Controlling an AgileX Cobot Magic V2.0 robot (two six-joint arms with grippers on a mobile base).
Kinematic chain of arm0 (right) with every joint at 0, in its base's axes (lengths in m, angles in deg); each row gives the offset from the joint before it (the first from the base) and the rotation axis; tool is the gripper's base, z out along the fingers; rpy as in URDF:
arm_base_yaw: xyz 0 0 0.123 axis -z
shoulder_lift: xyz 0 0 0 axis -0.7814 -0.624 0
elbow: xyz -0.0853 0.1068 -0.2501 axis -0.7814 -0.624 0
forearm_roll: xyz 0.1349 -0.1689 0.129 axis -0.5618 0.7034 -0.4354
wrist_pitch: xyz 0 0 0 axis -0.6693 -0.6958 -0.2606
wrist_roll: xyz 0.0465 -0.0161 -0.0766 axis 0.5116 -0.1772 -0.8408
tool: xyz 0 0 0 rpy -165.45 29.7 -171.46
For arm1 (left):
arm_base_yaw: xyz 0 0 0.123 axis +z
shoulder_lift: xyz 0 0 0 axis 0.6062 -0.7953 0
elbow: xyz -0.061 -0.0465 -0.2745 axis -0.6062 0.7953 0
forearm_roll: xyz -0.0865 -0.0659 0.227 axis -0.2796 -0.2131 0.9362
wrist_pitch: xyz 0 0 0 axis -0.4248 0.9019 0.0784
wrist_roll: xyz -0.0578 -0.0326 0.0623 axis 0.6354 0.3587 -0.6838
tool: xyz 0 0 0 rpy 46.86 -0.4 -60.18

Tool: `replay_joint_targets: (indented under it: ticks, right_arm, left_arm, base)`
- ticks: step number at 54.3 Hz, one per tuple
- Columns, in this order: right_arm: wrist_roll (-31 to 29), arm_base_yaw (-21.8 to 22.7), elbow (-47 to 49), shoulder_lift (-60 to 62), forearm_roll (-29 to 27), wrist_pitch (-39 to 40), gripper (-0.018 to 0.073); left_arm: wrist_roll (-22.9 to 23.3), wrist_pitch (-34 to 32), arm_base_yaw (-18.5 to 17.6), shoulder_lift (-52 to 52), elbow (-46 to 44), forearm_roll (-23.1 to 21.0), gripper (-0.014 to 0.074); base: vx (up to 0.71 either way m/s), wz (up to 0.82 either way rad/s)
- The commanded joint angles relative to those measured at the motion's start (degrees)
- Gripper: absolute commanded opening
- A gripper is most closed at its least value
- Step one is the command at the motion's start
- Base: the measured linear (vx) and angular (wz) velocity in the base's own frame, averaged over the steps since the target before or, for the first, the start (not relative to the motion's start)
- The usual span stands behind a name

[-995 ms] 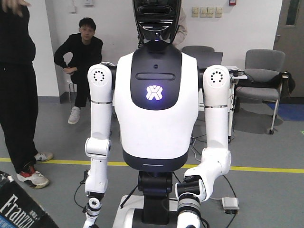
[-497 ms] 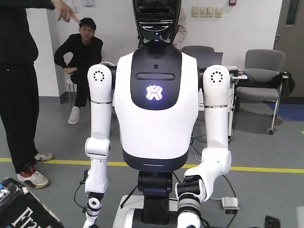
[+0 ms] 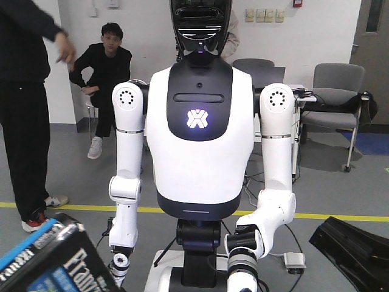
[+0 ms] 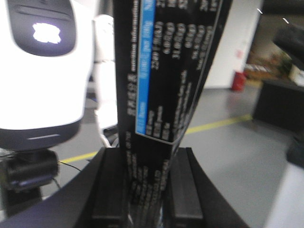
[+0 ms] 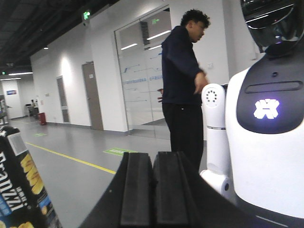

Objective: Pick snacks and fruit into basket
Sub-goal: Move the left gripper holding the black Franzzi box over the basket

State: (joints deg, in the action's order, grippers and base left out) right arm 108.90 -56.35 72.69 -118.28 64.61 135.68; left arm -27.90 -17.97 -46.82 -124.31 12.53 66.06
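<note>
While I watch the left wrist view, my left gripper (image 4: 145, 159) is clamped on the black packet (image 4: 161, 95). One black finger presses on each side of its lower end, and the packet rises out of the grip with a slight lean to the right in that view. A blue strip with white print runs down its face, but the small lettering is too blurred for me to read.

On the front camera, the packet (image 3: 55, 261) fills the lower left corner close to the lens, tilted, with white "Franz" lettering showing. The right wrist view shows the packet (image 5: 21, 190) low on its left side, with yellow shapes beside the lettering.

My right gripper (image 5: 153, 159) has its two fingers pressed together with nothing between them, and only a thin seam shows where the pads meet. On the front camera it is a dark shape in the lower right corner, well apart from the packet.

Straight ahead, a white robot (image 3: 197, 121) faces me with a glowing mark on its dark chest panel. A standing man (image 3: 24, 109) in black is on the left. A seated man (image 3: 106, 67) is behind him by the wall. A grey chair (image 3: 334, 85) stands on the right, and a yellow line (image 3: 340, 217) crosses the grey floor behind the robot.
</note>
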Motion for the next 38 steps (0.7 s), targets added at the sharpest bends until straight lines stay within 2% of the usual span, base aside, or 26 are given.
replay_joint_targets:
  ticks: [1, 5, 12, 24, 38]
  right_arm:
    - [-0.48, 0.14, 1.54, 1.51, -2.82, -1.45, -0.0009]
    - [-0.48, 0.14, 1.54, 1.98, -2.82, -4.02, -0.0009]
    - [-0.48, 0.14, 1.54, 2.02, -2.87, -6.61, -0.0009]
    - [-0.48, 0.14, 1.54, 2.02, -3.66, -10.98, -0.0009]
    - [-2.06, 0.14, 1.54, 2.02, -7.56, -13.66, -0.0009]
  left_arm:
    - [0.33, -9.17, -0.31, -4.64, -4.0, 5.62, 0.0]
    - [1.03, -11.93, -0.31, -8.93, -5.47, 11.35, 0.0]
    - [6.29, -14.93, -0.31, -15.33, -8.11, 16.14, 0.0]
    - [6.8, -17.32, -0.31, -22.69, -12.14, 25.74, 0.0]
    - [6.83, -19.48, -1.1, -28.19, -16.12, 26.73, 0.0]
  base:
    - [0.0, 0.0]
    - [0.0, 0.0]
    - [0.0, 0.0]
    - [0.0, 0.0]
    - [0.0, 0.0]
